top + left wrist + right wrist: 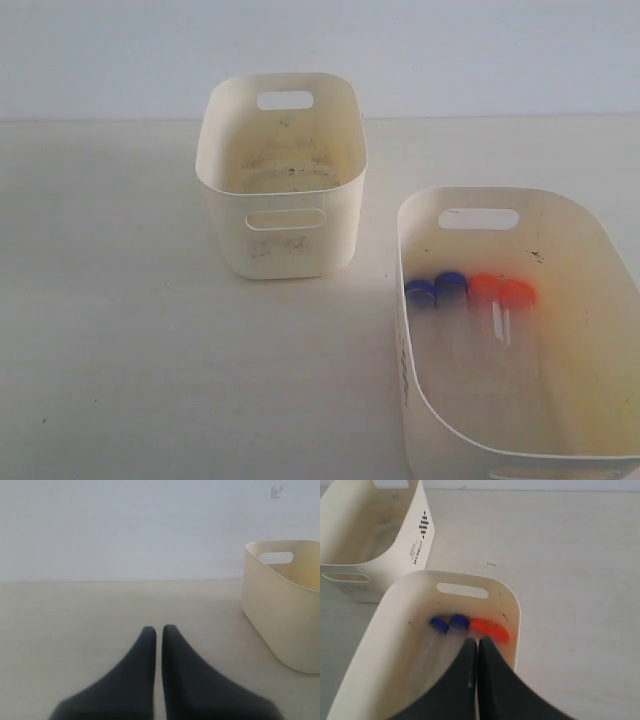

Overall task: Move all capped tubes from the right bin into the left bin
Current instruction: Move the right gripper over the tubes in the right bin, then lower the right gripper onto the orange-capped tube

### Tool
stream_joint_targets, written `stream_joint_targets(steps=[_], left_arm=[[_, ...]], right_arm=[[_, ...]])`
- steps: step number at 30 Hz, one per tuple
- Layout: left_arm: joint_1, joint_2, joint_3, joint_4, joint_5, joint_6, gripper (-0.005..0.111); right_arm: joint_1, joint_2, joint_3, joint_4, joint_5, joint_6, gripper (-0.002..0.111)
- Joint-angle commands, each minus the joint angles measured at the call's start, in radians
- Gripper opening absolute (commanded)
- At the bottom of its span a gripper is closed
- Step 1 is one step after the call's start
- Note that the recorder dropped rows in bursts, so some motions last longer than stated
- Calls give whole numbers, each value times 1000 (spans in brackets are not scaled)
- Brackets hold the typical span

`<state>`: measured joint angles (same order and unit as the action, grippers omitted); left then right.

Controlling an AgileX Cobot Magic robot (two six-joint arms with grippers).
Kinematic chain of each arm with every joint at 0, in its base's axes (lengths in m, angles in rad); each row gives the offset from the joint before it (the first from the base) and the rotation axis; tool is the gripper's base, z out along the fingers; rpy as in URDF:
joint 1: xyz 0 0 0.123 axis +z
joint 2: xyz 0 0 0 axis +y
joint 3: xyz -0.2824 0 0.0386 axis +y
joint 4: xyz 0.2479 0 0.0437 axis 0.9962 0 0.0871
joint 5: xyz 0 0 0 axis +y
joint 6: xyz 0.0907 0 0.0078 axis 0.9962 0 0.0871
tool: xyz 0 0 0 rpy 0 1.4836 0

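There are two cream bins: one narrower, taller left bin (282,230) and one wide, shallow right bin (590,330). There are four capped tubes (485,289), two with blue caps (421,292) and two with orange-red caps (517,293).

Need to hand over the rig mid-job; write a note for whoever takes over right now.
Left gripper: jaws shut, empty.
Right gripper: jaws shut, empty, above the wide, shallow cream plastic tub.
Four slim clear plastic tubes, two blue-capped, two orange-red-capped, lie side by side in that tub.
Narrower, taller cream plastic tub: no tubes inside.
Done: nothing. Left: move all four.
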<state>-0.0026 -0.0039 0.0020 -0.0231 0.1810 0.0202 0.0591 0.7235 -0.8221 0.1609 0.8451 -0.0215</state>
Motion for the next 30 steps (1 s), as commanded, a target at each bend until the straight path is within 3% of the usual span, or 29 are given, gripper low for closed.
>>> stream_joint_targets(steps=[1, 7, 16, 19, 22, 30], left_arm=[[-7, 4, -2, -3, -7, -4, 4], [-7, 4, -2, -3, -7, -4, 4], [-7, 4, -2, -3, -7, -4, 4], [-7, 4, -2, -3, -7, -4, 4], [-7, 4, -2, -3, -7, -4, 4], [-7, 4, -2, -3, -7, -4, 4]], right_arm=[[54, 130, -257, -27, 177, -11, 0], [194, 273, -487, -220, 328, 143, 0], [524, 388, -434, -535, 376, 512, 0], [628, 464, -410, -561, 376, 586, 0], [673, 557, -408, -547, 376, 667, 0], [668, 720, -408, -552, 376, 826, 0]])
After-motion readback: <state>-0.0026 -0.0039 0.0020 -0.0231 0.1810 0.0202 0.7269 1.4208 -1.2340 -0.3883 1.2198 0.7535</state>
